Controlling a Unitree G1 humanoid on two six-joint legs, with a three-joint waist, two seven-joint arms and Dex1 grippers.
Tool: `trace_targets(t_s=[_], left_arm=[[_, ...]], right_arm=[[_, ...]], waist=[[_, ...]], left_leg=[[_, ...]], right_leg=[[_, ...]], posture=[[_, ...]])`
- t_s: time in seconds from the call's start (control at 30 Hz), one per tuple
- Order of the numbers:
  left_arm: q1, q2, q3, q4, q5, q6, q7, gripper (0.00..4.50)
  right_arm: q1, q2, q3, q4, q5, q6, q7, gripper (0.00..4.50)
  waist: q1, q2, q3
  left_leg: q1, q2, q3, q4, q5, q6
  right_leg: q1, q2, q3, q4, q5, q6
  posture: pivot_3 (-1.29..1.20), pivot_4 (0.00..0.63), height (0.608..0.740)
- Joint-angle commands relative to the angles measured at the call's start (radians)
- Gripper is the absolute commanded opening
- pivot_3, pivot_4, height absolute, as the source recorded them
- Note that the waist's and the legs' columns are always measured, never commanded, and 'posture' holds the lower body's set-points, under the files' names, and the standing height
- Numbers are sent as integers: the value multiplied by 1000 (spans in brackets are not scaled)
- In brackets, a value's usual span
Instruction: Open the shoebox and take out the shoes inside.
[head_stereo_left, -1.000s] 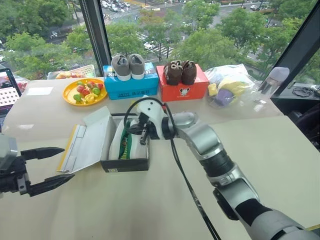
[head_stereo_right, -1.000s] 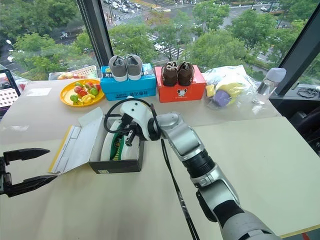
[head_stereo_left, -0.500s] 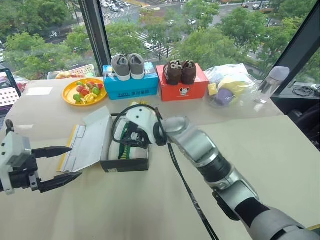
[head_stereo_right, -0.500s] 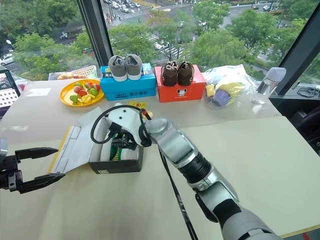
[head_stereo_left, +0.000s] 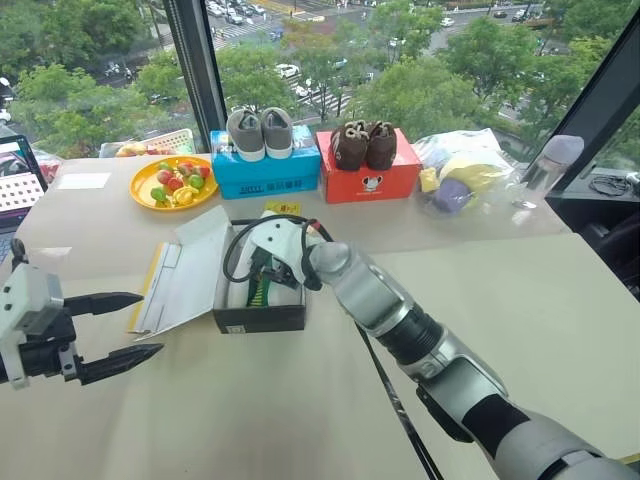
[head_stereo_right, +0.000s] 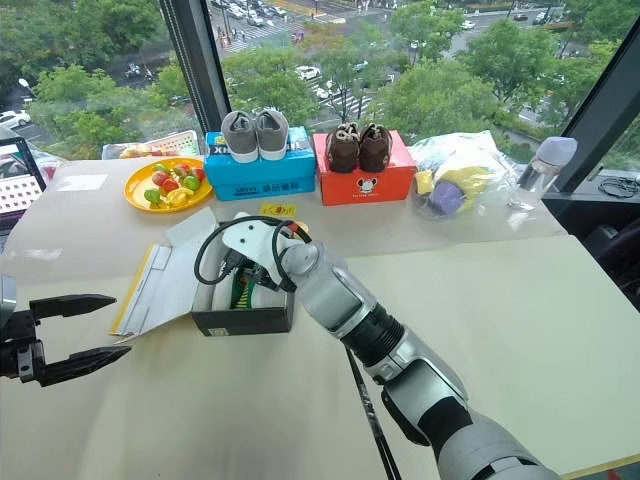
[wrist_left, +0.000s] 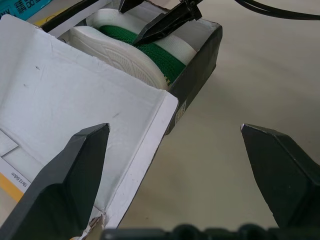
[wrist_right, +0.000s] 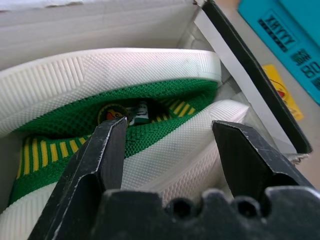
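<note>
Shoebox (head_stereo_left: 258, 300) sits open on the desk (head_stereo_left: 560, 300), its lid (head_stereo_left: 185, 275) folded flat toward the left pincer's side, black walls upright and the front edge facing the robot. Inside lie the shoes (wrist_right: 115, 115), green with white soles, turned on their sides and packed close together between the box walls. The right pincer (wrist_right: 167, 150) reaches down into the box from the right, its two fingers spread apart and straddling the white sole of the nearer shoe, not closed on it. The left pincer (head_stereo_left: 112, 325) hangs over bare desk well to the left of the box, just beyond the lid's free edge, fingers wide apart and empty. Behind the right pincer's box stand a blue box (head_stereo_left: 265, 170) and a red box (head_stereo_left: 365, 178); open desk lies in front and to the right.
</note>
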Motion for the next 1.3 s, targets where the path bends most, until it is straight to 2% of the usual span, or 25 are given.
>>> trace_targets(t_s=[0.03,0.37,0.53,0.63,0.7,0.77,0.83,0.93,1.1,1.3], left_arm=[[-8,10,15,-4,-2,-16,-2,4500],[-21,26,10,0,-9,-4,-17,4500],[-25,39,12,24,-3,-7,-29,4500],[-36,42,-1,22,-6,-3,-20,4500],[-45,40,-12,20,-8,-2,-15,4500],[-53,36,-26,24,-5,-7,-12,4500],[-61,29,-44,35,2,-20,-11,4500],[-89,23,-85,49,5,-32,2,4500],[-127,12,-141,53,3,-35,9,4500],[-136,11,-152,56,2,-34,12,4500]], right_arm=[[-31,-7,-67,-66,-21,53,-35,3296],[16,64,-119,-123,-13,174,-120,3296],[0,121,-203,-133,35,180,-136,3296],[-28,62,-212,-162,53,156,-80,3296],[-59,-55,-236,-209,113,81,60,3296],[-82,-195,-228,-229,163,-39,235,3296],[-73,-321,-191,-228,192,-295,424,3296],[-62,-396,-127,-136,211,-605,636,3296],[-205,-326,44,252,-36,-1213,606,3296],[-386,-221,118,615,-249,-1548,427,3296]], waist=[[0,0,0],[-6,-1,0],[-4,0,0],[-5,1,1],[-1,2,1],[6,2,2],[11,2,2],[2,0,1],[-30,-1,3],[-27,0,5]], left_leg=[[0,0,0,0,0,0],[0,1,0,0,0,0],[0,0,0,0,0,0],[-1,0,0,0,0,0],[-1,0,0,0,0,0],[-2,0,-2,0,0,1],[-3,-1,-2,1,-2,4],[-2,-1,-1,0,-2,4],[5,0,3,-1,-1,2],[5,1,3,-1,0,0]], right_leg=[[0,0,0,0,0,0],[0,1,0,1,0,0],[0,1,0,0,0,0],[-1,1,0,0,0,0],[0,1,0,0,0,0],[0,1,0,-2,0,1],[0,1,1,-3,0,2],[1,2,2,-4,0,3],[2,4,8,-2,-1,1],[0,3,8,2,-1,0]], posture=[[0,150,731],[0,150,731],[0,150,731],[0,150,731],[0,150,731],[0,150,731],[0,150,731],[0,150,731],[0,150,731],[0,150,731]])
